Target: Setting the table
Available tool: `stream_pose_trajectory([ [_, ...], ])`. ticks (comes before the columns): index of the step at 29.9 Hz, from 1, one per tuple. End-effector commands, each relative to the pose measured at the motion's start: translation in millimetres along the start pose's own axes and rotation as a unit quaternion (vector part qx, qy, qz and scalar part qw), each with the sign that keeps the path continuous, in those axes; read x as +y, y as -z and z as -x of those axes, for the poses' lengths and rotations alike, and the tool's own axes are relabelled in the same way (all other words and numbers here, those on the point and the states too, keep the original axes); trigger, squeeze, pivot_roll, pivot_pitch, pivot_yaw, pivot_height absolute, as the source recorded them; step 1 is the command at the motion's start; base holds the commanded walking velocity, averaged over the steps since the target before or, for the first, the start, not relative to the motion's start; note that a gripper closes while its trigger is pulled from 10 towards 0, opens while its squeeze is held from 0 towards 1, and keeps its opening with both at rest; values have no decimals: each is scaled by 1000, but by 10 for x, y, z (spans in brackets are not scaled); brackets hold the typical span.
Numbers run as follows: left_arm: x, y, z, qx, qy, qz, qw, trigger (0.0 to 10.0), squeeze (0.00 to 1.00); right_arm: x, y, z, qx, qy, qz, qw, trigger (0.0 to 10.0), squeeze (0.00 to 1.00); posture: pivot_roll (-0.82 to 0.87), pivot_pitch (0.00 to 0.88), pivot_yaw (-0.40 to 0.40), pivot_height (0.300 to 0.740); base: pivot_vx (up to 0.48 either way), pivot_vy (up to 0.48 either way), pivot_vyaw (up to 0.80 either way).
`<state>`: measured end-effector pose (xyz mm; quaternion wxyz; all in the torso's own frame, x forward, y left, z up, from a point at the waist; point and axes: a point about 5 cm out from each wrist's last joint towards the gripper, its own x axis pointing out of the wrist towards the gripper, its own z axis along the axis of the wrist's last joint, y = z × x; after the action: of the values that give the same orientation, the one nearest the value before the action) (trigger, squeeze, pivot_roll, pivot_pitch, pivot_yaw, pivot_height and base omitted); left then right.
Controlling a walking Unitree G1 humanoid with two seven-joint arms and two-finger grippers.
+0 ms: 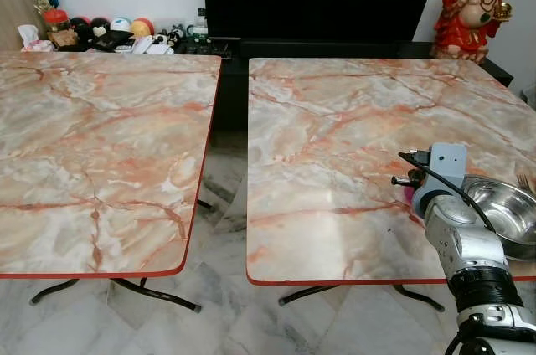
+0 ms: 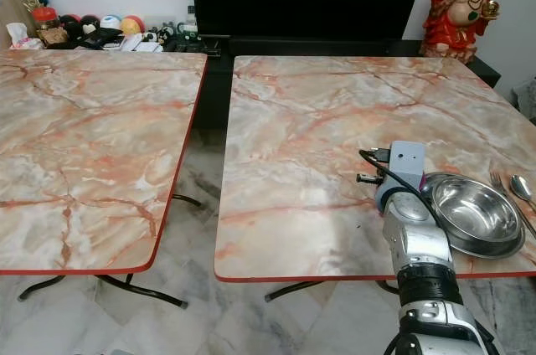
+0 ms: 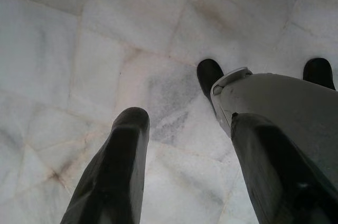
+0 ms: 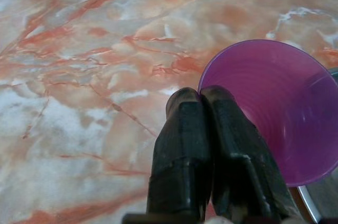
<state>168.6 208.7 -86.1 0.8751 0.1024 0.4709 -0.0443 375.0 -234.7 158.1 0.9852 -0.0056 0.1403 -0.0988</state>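
Purple plastic cup (image 4: pixel 274 113) sat with its rim pinched between the pressed-together fingers of the right gripper (image 4: pixel 203 100), just beside the steel bowl (image 2: pixel 473 213) on the marble table (image 2: pixel 335 120), where a careless release could tip it.

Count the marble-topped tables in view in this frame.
2. One table stands on the robot's left; the other table on its right bears a steel bowl, a fork, a spoon and a purple cup at the right gripper. Any beyond frame would be hidden.
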Motion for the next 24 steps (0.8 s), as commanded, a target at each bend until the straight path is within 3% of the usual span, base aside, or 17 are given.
stream_pose_trajectory([
  [1,11,51,10,10,-4,1,1000,10000,0,-24,-44,6,-10,1,-7,1000,10000,400,-32,80,-12,740,0,0,0],
  [21,22,30,6,7,-10,1,1000,10000,0,-38,-146,10,-40,3,-17,999,10000,392,-34,78,-14,740,0,0,0],
  [24,23,38,8,8,-9,1,1000,10000,0,-34,-134,9,-37,1,-16,999,10000,514,-34,78,-14,740,0,0,0],
])
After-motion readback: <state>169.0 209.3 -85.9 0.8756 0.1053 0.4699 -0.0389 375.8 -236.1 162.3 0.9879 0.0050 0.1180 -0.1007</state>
